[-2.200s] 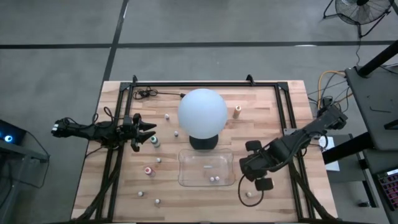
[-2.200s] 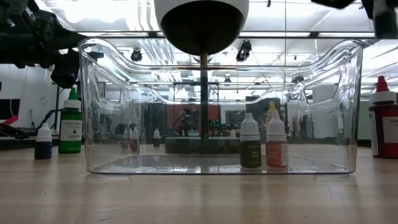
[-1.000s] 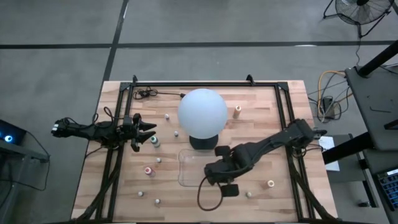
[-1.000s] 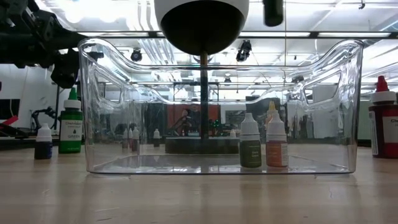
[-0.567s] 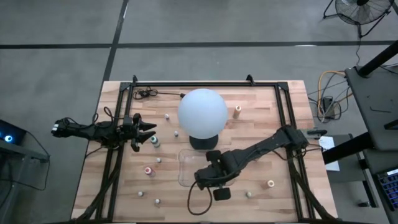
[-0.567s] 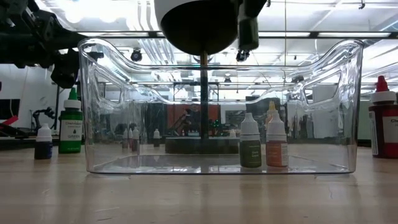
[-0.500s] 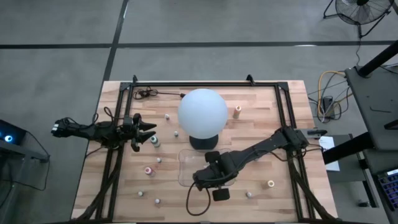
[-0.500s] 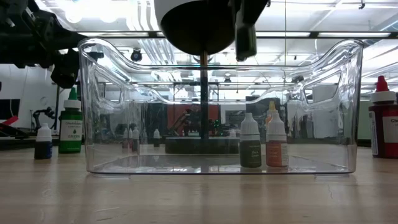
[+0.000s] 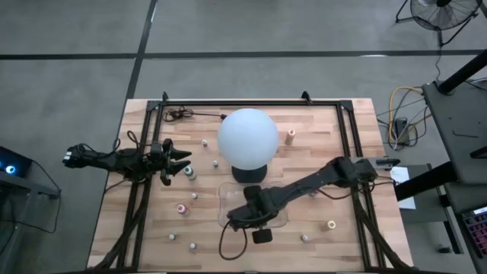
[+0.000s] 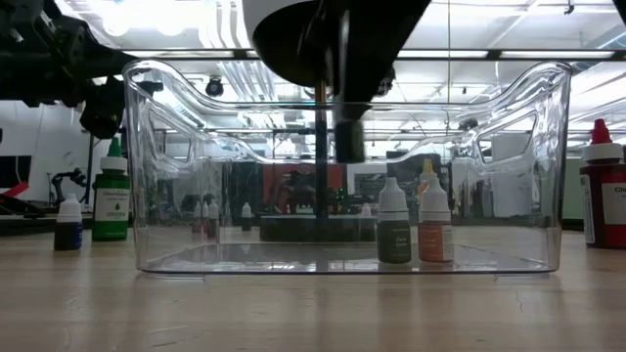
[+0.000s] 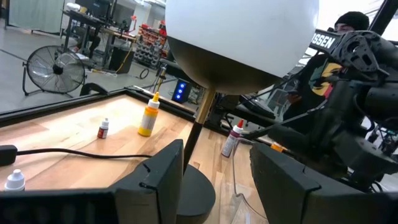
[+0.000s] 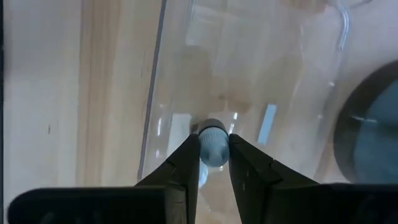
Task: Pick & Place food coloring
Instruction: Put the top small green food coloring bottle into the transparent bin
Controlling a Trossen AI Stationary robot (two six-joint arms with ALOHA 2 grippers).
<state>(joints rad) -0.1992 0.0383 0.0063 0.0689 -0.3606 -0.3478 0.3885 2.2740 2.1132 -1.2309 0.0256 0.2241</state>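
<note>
Food coloring bottle (image 12: 212, 144) is pinched cap-end in my right tool (image 12: 213, 163), hanging over the clear tray (image 9: 225, 191) at the globe lamp's (image 9: 247, 137) six o'clock. It looks light, stiff and slick, so I'm gripping near the cap. Left tool (image 9: 181, 161) waits spread at nine o'clock.

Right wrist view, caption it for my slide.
Right gripper shut on a small bottle above the clear tray.
</note>
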